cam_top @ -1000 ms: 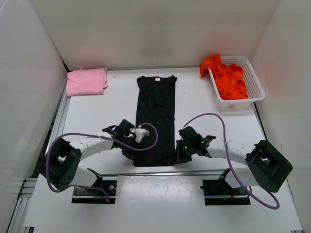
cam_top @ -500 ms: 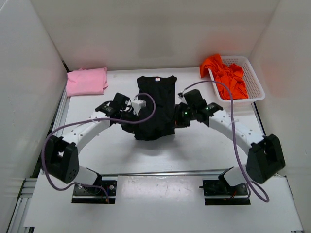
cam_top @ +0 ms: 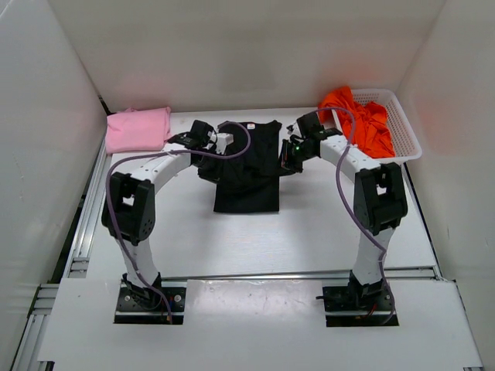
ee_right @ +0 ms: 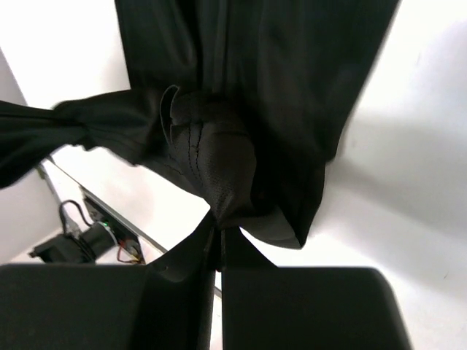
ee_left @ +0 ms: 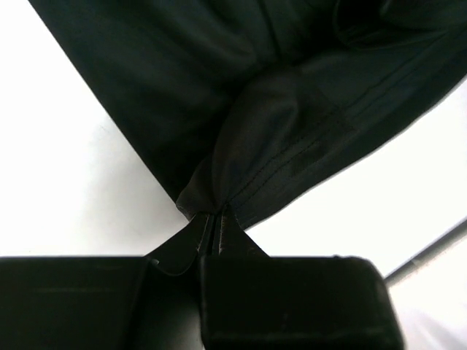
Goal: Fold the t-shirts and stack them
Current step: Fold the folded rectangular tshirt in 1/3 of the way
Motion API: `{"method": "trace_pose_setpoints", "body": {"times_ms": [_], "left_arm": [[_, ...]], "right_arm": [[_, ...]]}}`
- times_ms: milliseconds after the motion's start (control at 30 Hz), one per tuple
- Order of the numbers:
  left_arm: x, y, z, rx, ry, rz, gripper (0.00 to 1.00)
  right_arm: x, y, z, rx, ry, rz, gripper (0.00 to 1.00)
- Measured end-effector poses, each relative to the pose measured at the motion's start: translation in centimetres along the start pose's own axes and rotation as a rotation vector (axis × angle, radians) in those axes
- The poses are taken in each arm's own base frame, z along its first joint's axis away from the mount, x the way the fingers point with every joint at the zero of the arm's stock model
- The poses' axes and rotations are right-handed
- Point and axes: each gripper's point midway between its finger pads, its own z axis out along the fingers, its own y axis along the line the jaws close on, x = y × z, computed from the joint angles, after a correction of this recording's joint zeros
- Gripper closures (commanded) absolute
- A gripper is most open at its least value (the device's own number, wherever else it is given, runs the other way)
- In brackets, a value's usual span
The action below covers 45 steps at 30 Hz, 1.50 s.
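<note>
We find the black t-shirt (cam_top: 246,192) at the middle of the surface (cam_top: 232,247), toward the far side, doubled over on itself. The left claw (ee_left: 211,223) is clenched on a bunched fold of its fabric. The right claw (ee_right: 219,232) is likewise clenched on a gathered lump of the same shirt.

Surroundings: the pink t-shirt (cam_top: 138,129) lies folded at the far-left corner, close beside the left wrist but apart from it. The orange-red t-shirt (cam_top: 360,124) is heaped in the white mesh basket (cam_top: 407,141) at the far right, spilling over its left rim. The right arm's purple cable (cam_top: 340,127) crosses in front of that spill. Both arms arch in over the black shirt's sides and hide parts of them from above.

Against the frame a second ago, the shirt no longer lies at full length. Both claws, then at the near hem, have carried it toward the collar — the cloth now covers roughly half its former length.
</note>
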Motion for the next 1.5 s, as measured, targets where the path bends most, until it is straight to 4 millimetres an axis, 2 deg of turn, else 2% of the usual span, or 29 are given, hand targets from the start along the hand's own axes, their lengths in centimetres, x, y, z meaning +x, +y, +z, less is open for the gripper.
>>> {"method": "trace_pose_setpoints", "body": {"times_ms": [167,333,433,567,767,800,867,900,933,1000,1100,1133,1200,1333,1367,1433,1500], "left_arm": [[-1.3,2.4,1.4,-0.027,0.007,-0.040,0.89],[-2.2,6.0,2.6,-0.037,0.009,-0.112,0.89],[-3.1,7.6,3.6,-0.019,0.002,-0.142,0.79],[-4.6,8.0,4.9,0.024,-0.010,-0.148,0.82],[-7.4,7.5,5.0,0.064,-0.063,-0.120,0.87],[-7.6,7.4,5.0,0.068,-0.068,-0.116,0.87],[-7.8,7.3,4.9,0.072,-0.074,-0.113,0.81],[-7.8,7.3,4.9,0.073,-0.073,-0.113,0.75],[-7.8,7.3,5.0,0.073,-0.071,-0.112,0.70],[-7.7,7.4,5.2,0.071,-0.065,-0.115,0.65],[-8.5,7.9,5.6,0.059,-0.075,-0.111,0.51],[-8.9,8.2,5.5,0.046,-0.082,-0.108,0.46],[-10.1,8.8,5.0,0.019,-0.109,-0.102,0.45],[-13.4,9.9,2.7,-0.059,-0.202,-0.073,0.40],[-13.9,10.1,2.0,-0.077,-0.220,-0.068,0.40],[-14.0,10.1,0.6,-0.109,-0.238,-0.065,0.38],[-12.8,9.8,-1.0,-0.134,-0.228,-0.074,0.38]], "right_arm": [[-3.0,0.6,0.7,-0.052,-0.012,-0.004,1.00],[-4.4,-0.7,2.9,-0.070,0.020,0.031,1.00],[-4.8,-2.3,4.3,-0.071,0.047,0.078,1.00],[-5.5,-4.1,5.2,-0.060,0.054,0.133,1.00],[-7.1,-5.0,4.4,-0.065,0.011,0.181,1.00],[-7.4,-5.0,4.3,-0.069,0.006,0.183,0.92],[-8.0,-4.6,4.0,-0.079,-0.006,0.191,0.83],[-8.3,-4.4,4.1,-0.086,-0.012,0.189,0.74],[-8.7,-4.3,4.1,-0.092,-0.018,0.191,0.69],[-9.2,-4.2,4.4,-0.101,-0.024,0.197,0.66],[-9.3,-4.4,4.9,-0.103,-0.019,0.219,0.64],[-9.4,-4.6,4.9,-0.100,-0.020,0.231,0.63],[-9.8,-4.9,4.7,-0.090,-0.036,0.239,0.60],[-10.7,-5.0,3.4,-0.063,-0.090,0.222,0.54],[-10.4,-5.0,2.8,-0.049,-0.103,0.216,0.48],[-9.4,-4.6,1.2,-0.023,-0.119,0.201,0.43],[-7.8,-4.1,-0.2,-0.002,-0.123,0.180,0.41]]}}
